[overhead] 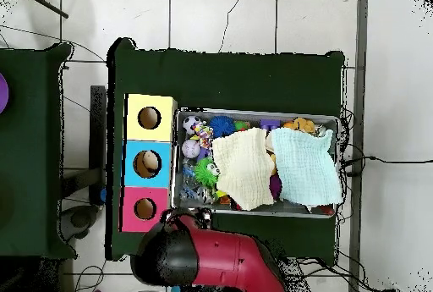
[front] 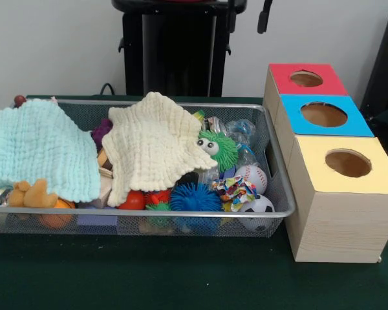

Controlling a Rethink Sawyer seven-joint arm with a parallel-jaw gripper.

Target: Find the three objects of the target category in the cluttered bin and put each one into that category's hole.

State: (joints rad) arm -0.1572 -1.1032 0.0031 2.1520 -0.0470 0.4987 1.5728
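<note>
You will find no legible brand, label or writing on any item in either view.

Nearest you in the front view, the dark green table (front: 181,278) carries a wire mesh bin (front: 149,216) and, just beside its right end, a row of three wooden boxes. The closest box has a yellow top (front: 346,165) with a round hole; behind it stands the blue-topped box (front: 324,116), and farthest back the red-topped box (front: 306,79), each with one hole.

Along the bin's near wall you can see, from the right, a small soccer ball (front: 258,206), a crumpled patterned wrapper (front: 234,190), a blue spiky ball (front: 194,197), a red ball (front: 134,200) and an orange plush toy (front: 32,194). A baseball (front: 252,175) sits just behind the soccer ball. Further in, a green fuzzy toy with googly eyes (front: 216,148) lies against a cream cloth (front: 152,145), which drapes over the middle of the bin. A pale blue cloth (front: 42,152) covers the left part. What lies beneath both cloths is hidden from you.

The target category cannot be told from these pictures, so its three objects cannot be singled out.

In the overhead view, the red and black arm (overhead: 211,263) lies at the table's edge beside the bin. You can tell how its jaws stand from the front view: the gripper's two dark fingers, at the top, are wide open.
</note>
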